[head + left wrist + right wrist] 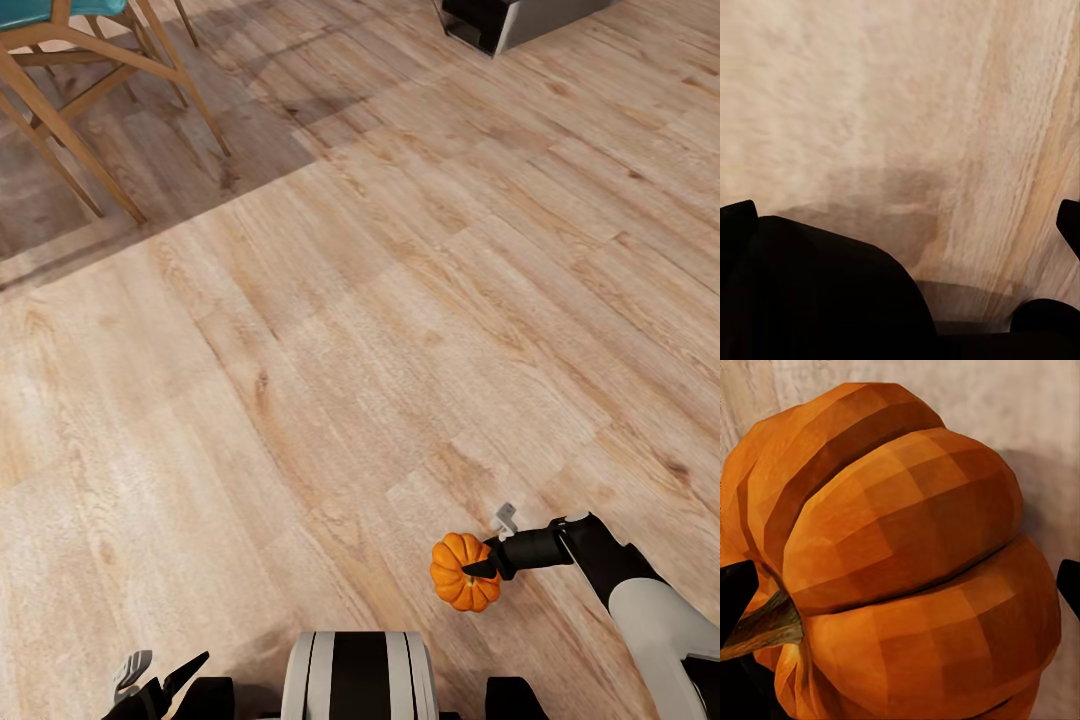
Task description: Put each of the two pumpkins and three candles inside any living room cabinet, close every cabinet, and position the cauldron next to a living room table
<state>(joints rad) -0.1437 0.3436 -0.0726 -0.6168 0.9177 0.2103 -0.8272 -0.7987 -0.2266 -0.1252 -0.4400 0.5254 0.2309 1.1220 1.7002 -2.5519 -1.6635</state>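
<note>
Right gripper (478, 570) clamped on squat ribbed orange pumpkin (462, 572), stem sideways | left gripper (160, 678) parted, empty | pumpkin well short of wooden-legged chair (75, 75) | cabinet unsighted

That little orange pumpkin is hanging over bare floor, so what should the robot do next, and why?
Probably keep rolling toward the cabinet without loosening its hold. The right tool is shut on the small ribbed orange pumpkin, held above pale wooden floor planks; wooden chair legs and a dark box-like object lie ahead, with nowhere here to stow it.
</note>
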